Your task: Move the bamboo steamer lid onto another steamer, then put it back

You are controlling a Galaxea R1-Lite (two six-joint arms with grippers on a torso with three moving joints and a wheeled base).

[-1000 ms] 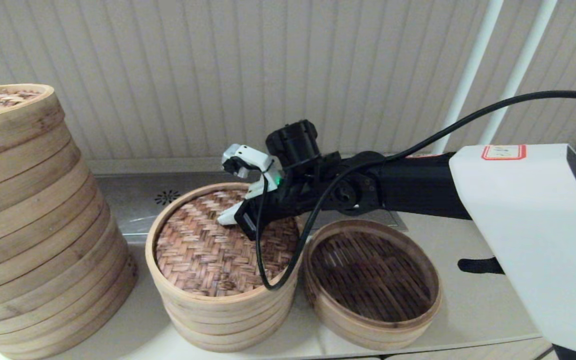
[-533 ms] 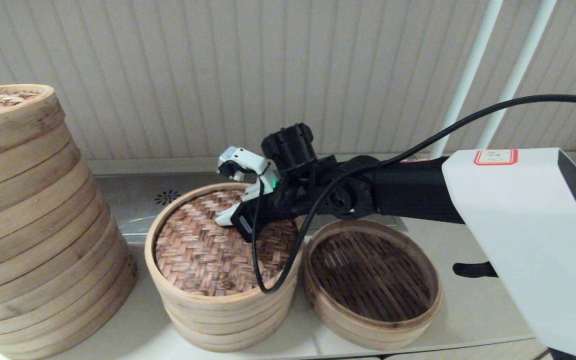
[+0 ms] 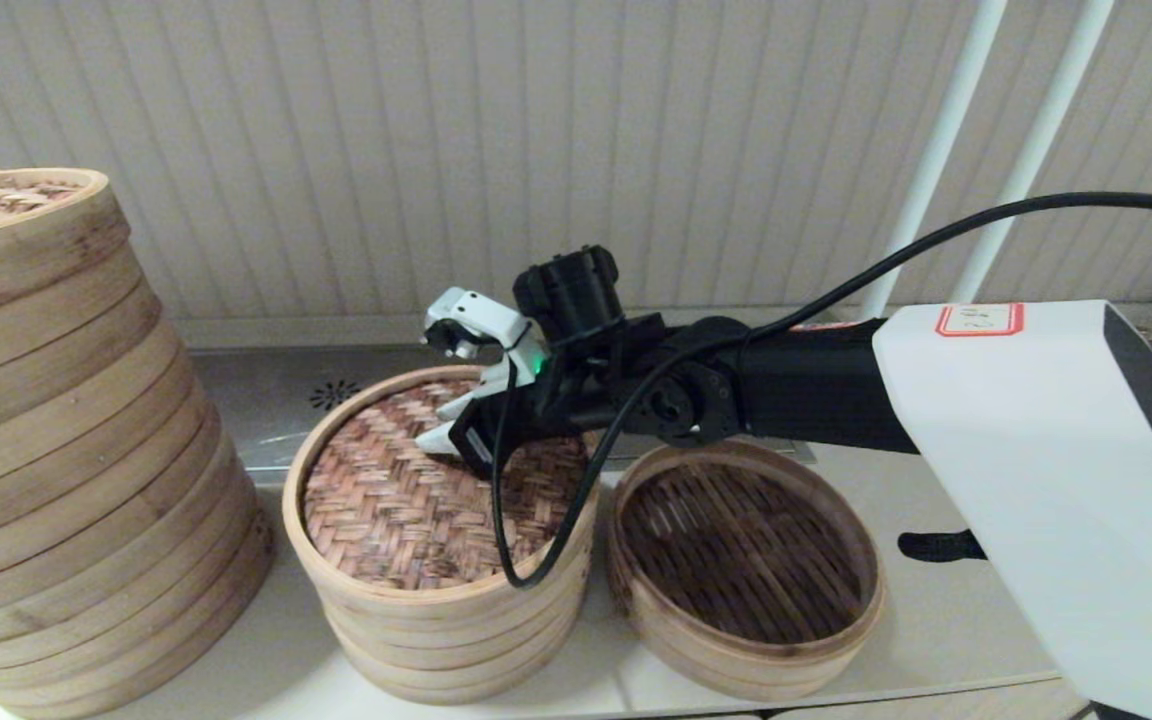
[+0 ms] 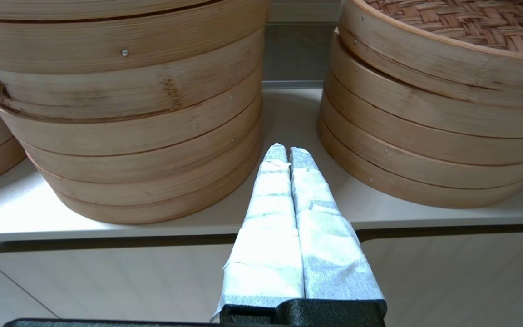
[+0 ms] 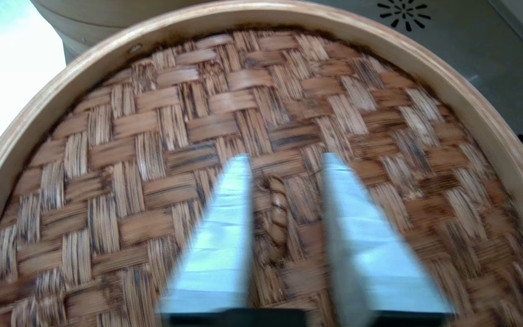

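Note:
The bamboo steamer lid (image 3: 406, 510), reddish-brown herringbone weave in a pale rim, lies on top of the several-tier steamer (image 3: 456, 640) at the middle of the counter. My right gripper (image 3: 441, 440) reaches in from the right, low over the lid's centre. It is open, its fingers (image 5: 225, 227) standing either side of the lid's small twisted handle loop (image 5: 278, 204) without pinching it. The shallow one-tier steamer (image 3: 746, 555), with a dark slatted floor, stands uncovered just to the right. My left gripper (image 4: 287, 150) is shut and empty, parked low before the counter's front edge.
A tall many-tier steamer (image 3: 56, 450) with its own paler lid fills the left side. A grey metal strip with a vent (image 3: 336, 395) runs along the back wall. The right arm's black cable (image 3: 536, 560) hangs across the lid's rim.
My right gripper has slid a little to the left across the lid's top. The lid and both steamers have barely shifted.

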